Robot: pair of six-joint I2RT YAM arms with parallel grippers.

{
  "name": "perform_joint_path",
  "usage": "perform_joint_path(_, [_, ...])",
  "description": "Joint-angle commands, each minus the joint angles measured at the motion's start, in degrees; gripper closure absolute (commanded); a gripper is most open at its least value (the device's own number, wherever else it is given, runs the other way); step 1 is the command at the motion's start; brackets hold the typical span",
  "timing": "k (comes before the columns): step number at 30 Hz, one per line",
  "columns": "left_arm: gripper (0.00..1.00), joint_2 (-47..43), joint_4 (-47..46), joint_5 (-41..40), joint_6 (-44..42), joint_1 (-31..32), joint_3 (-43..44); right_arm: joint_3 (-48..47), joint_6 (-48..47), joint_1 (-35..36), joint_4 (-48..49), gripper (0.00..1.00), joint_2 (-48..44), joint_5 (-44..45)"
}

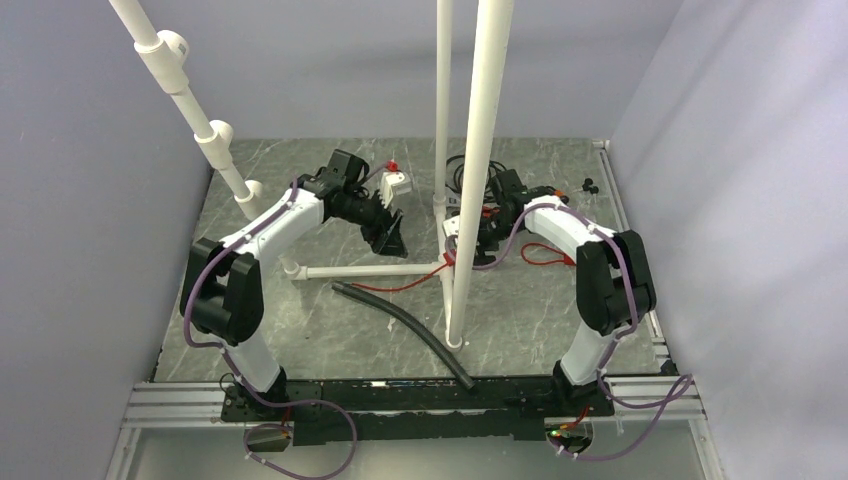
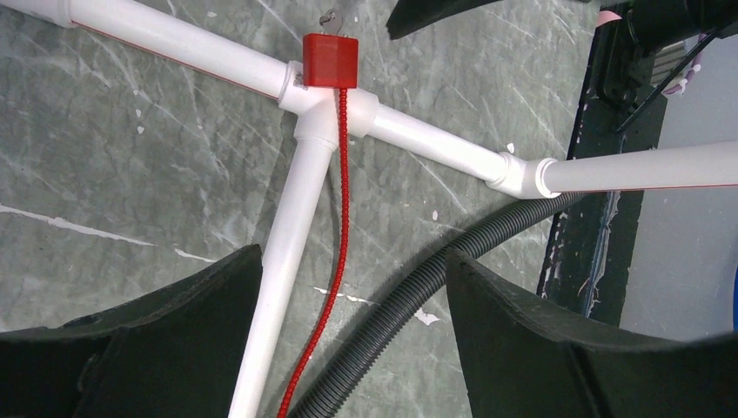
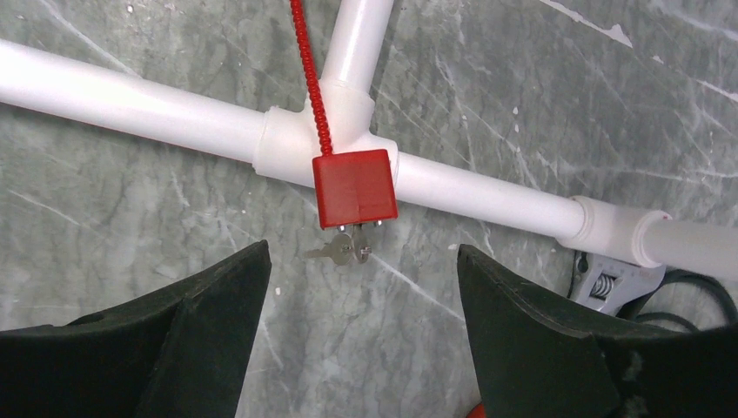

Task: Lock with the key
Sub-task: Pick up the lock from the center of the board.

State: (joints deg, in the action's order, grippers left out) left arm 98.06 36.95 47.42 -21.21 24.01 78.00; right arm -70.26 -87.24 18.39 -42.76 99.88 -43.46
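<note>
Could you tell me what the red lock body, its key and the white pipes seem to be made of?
The red lock body is probably plastic: matte, uniform colour. The key looks like metal: silvery, with glints. The white pipes are likely PVC: smooth, slightly glossy, with moulded joint collars.

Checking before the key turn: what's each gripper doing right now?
Left gripper: open, holding nothing.
Right gripper: open, key at the red cable lock not gripped.

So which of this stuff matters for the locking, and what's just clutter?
Job: lock, key, red cable, pipe tee.
Clutter: hose, wrench.
</note>
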Motion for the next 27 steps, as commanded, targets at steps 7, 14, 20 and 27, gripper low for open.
perform_joint_path(7, [0.19,-1.88,-3.22,4.14,2.71,-0.04,-0.66,-2.93,-6.18,2.03,1.67,0.23,5.15,2.24])
perform_joint_path(14, [0.19,-2.1,-3.49,4.57,2.99,-0.1,-1.87,-5.26,-6.5,3.74,0.07,0.23,7.6,2.53])
perform_joint_path(20, [0.19,-2.32,-3.64,4.59,2.92,-0.35,-2.58,-5.06,-6.46,5.29,-0.18,0.24,8.0,3.14])
perform_joint_path(27, [0.2,-2.26,-5.22,4.96,4.11,-0.54,-3.59,-4.18,-4.65,6.04,1.23,0.38,8.42,3.95])
